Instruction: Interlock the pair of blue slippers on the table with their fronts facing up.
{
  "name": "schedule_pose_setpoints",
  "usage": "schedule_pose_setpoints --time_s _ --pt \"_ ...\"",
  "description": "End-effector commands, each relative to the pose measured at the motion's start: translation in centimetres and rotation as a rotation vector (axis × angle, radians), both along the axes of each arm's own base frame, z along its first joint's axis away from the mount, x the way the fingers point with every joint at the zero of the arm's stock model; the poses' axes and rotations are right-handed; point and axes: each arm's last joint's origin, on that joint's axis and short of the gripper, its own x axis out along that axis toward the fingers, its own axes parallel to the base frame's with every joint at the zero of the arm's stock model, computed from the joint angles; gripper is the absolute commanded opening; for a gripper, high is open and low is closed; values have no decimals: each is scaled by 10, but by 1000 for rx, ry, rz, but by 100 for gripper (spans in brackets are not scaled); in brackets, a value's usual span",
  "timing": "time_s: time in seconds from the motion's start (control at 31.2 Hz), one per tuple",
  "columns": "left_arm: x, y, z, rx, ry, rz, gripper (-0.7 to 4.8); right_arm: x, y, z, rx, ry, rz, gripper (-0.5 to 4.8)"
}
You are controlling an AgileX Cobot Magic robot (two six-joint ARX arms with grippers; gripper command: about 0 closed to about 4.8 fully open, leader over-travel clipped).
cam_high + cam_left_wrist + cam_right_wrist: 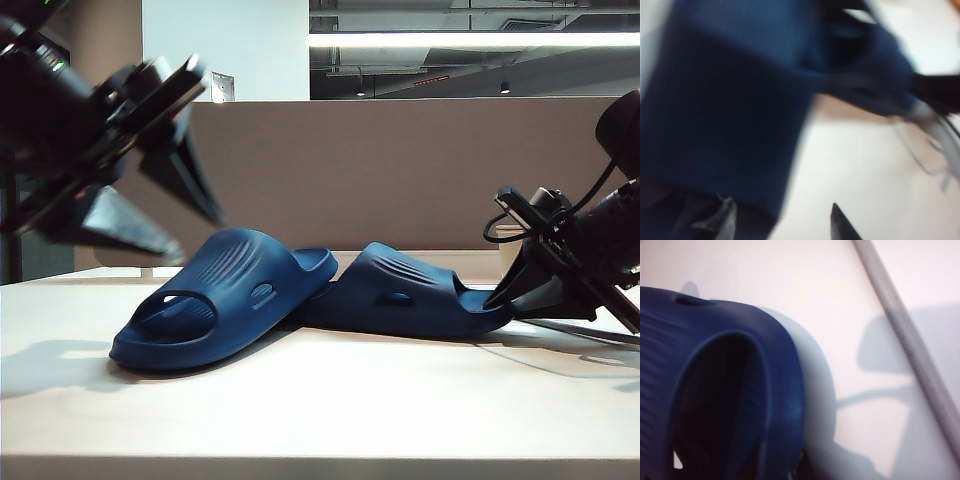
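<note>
Navy moulded foam, ribbed across the straps: the pair of blue slippers sits near the middle of my exterior view, the left slipper (215,300) angled with its open toe toward the lower left of the frame and the right slipper (405,292) lying behind it toward the right, the two touching or overlapping where they meet at centre. Both rest on the table (320,420), a smooth off-white matte top that carries soft shadows under the soles and at the left edge. My right gripper (497,296) is low at the right of the frame, at the far end of the right slipper; its fingers look drawn in on the slipper's rim, and in the right wrist view that slipper (725,390) fills the lower left, though I cannot see the fingertips there. My left gripper (205,235) hangs in the upper left of the exterior view, above and clear of the left slipper, fingers spread wide apart with nothing between them; its wrist view is heavily blurred, showing a dark blue mass (730,110) and two fingertips (840,222). Behind the table runs a brown-grey divider panel (400,170), and above it a pale wall and a ceiling light strip (470,40).
</note>
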Motion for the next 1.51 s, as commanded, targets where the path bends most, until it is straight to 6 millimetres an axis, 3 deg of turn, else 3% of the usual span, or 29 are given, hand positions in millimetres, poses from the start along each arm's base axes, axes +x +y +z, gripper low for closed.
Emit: schedule_pose_setpoints --time_s 0.03,0.42,0.54,0.77,0.9,1.12,1.51 --pt "-4 2 -4 -11 94 29 242 -2 0 -1 -17 -1 23 12" --pt "-17 13 -9 7 268 33 242 -2 0 -1 -14 -6 39 12" --pt "-14 26 -13 3 334 73 242 -2 1 0 -10 -7 44 12" --pt "-6 54 -19 -133 360 71 242 -2 2 0 3 -8 59 12" --pt "-8 61 -33 -237 370 60 242 -2 2 0 6 -8 61 12" --pt "-17 63 -52 -313 370 73 242 -2 2 0 6 -9 61 12" --pt "-15 63 -54 -372 352 92 242 -3 2 0 12 -5 62 12"
